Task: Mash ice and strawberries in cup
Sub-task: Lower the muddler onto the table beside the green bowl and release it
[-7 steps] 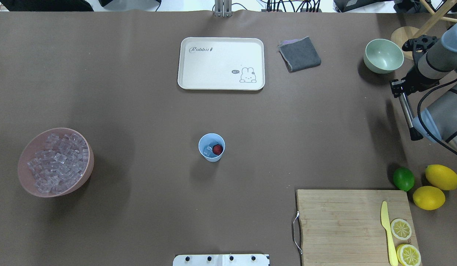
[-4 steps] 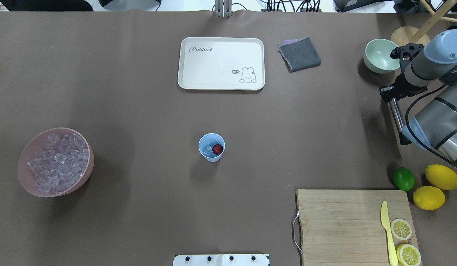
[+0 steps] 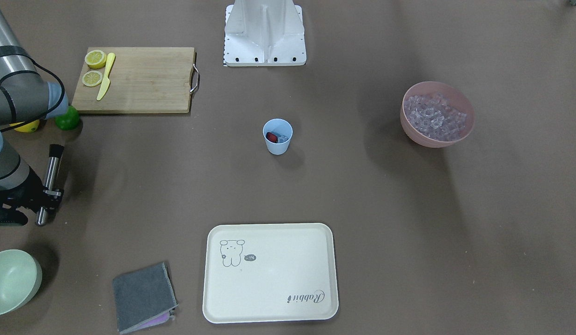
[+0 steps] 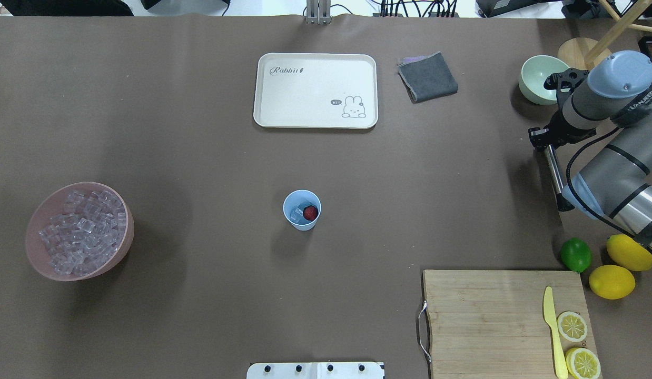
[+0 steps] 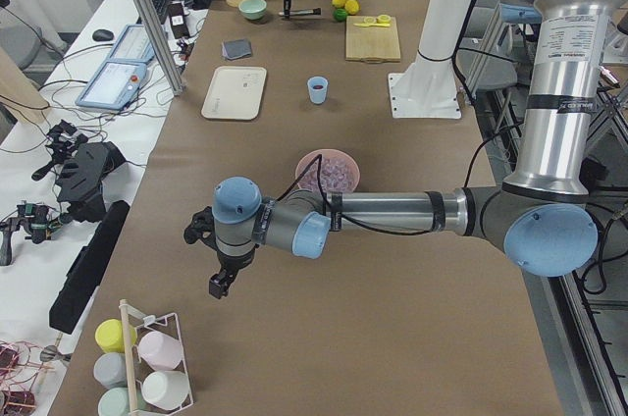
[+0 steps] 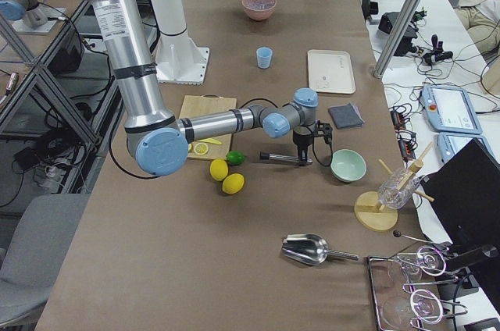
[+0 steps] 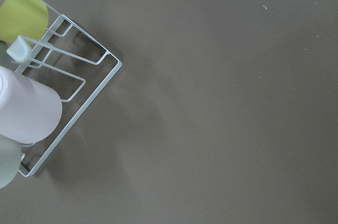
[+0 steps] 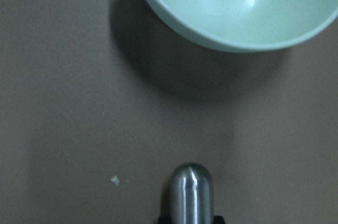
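Note:
The light blue cup point(image 4: 302, 223) stands mid-table, and in it lie a red strawberry point(image 4: 310, 212) and some clear ice point(image 4: 296, 215). Many more ice cubes point(image 4: 81, 229) fill the pink bowl point(image 4: 30, 247) at the left. My right gripper point(image 4: 543, 141) is at the far right, well away from the cup, shut on a steel muddler point(image 4: 555, 176) that is held level above the table with its black end toward the limes. The muddler's round end point(image 8: 191, 192) shows in the right wrist view. My left gripper point(image 5: 218, 284) shows only in the exterior left view; it is empty, but I cannot tell whether it is open or closed.
A cream tray point(image 4: 315, 89) and a grey cloth point(image 4: 427, 77) lie at the back, with a pale green bowl point(image 4: 536, 79) beside my right wrist. The cutting board point(image 4: 489, 316) carries a yellow knife and lemon slices. A lime point(image 4: 575, 255) and lemons point(image 4: 612, 281) sit nearby. A wire cup rack point(image 7: 79, 86) lies under the left wrist.
My right arm has swung leftward in the overhead view, carrying the muddler with it toward the table's middle. The cup and its contents have not moved.

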Robot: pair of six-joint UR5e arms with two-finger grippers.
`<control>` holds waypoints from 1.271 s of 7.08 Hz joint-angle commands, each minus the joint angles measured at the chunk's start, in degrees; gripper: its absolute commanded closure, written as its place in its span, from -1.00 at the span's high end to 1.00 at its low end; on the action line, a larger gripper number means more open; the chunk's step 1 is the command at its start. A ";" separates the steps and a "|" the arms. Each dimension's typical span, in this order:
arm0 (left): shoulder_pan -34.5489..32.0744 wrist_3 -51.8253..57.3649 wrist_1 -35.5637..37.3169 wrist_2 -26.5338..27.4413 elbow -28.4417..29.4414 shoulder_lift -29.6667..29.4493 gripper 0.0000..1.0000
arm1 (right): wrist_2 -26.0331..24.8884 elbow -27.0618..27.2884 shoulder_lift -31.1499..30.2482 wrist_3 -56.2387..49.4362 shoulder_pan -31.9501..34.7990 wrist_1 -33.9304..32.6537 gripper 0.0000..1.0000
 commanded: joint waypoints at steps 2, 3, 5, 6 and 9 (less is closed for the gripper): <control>0.00 0.00 0.01 0.00 -0.13 -0.13 0.96 | 0.34 0.52 -0.18 0.37 0.00 0.04 1.00; 0.00 0.00 0.01 0.00 -0.13 -0.22 0.96 | 1.48 0.87 0.08 -0.07 1.30 -0.40 1.00; 0.00 0.00 0.01 0.00 -0.13 -0.13 0.96 | 7.35 4.88 -0.62 -3.82 8.31 -5.71 1.00; 0.00 0.00 0.10 0.00 -0.13 -0.13 0.95 | 7.03 11.70 -1.58 -12.29 11.83 -17.86 1.00; -0.08 -0.52 0.53 -0.09 -0.22 -0.13 0.96 | 8.68 19.16 -5.87 -44.36 29.91 -38.36 1.00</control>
